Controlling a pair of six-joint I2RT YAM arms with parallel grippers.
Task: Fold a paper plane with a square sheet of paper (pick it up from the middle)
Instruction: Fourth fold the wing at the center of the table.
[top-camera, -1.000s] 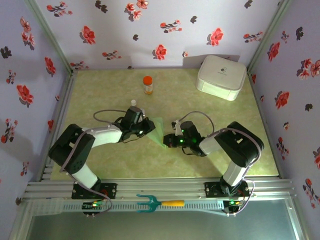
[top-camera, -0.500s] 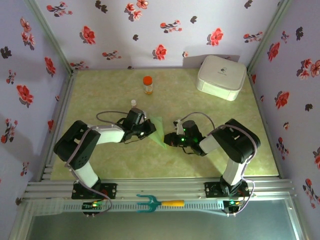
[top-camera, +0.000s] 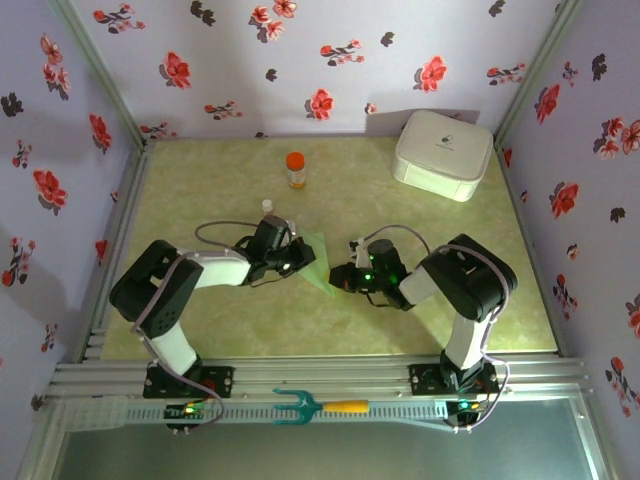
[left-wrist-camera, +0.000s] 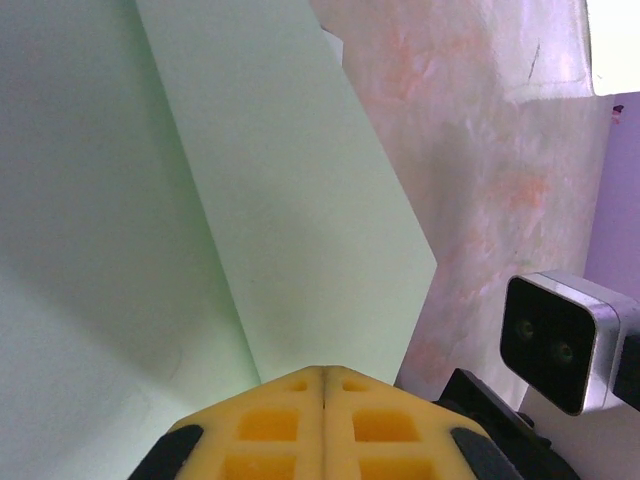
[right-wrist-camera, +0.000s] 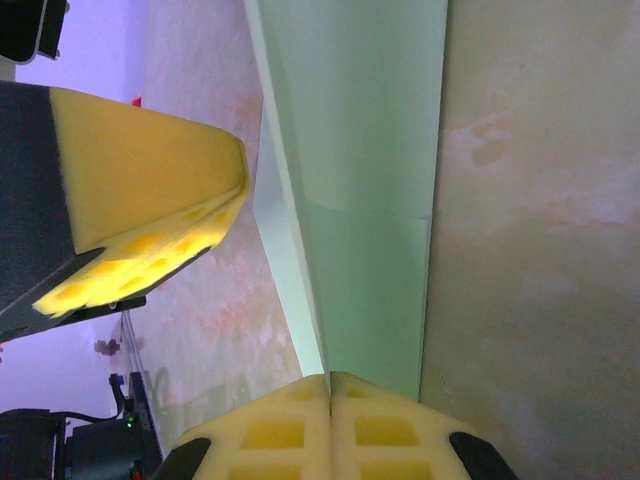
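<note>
Top external: paper (top-camera: 318, 262), a narrow pale-green wedge (creased lengthwise), pinched by right gripper (right-wrist-camera: 329, 378).

On the table (top-camera: 200, 190), the folded paper (top-camera: 318, 262) lies mid-way, with the left gripper (top-camera: 299, 262) at its left edge and the right gripper (top-camera: 338, 278) at its right. A bottle (top-camera: 295, 168) stands behind it, a box (top-camera: 443, 152) sits in the far right corner, and a fork tool (top-camera: 318, 406) lies on the near rail.
</note>
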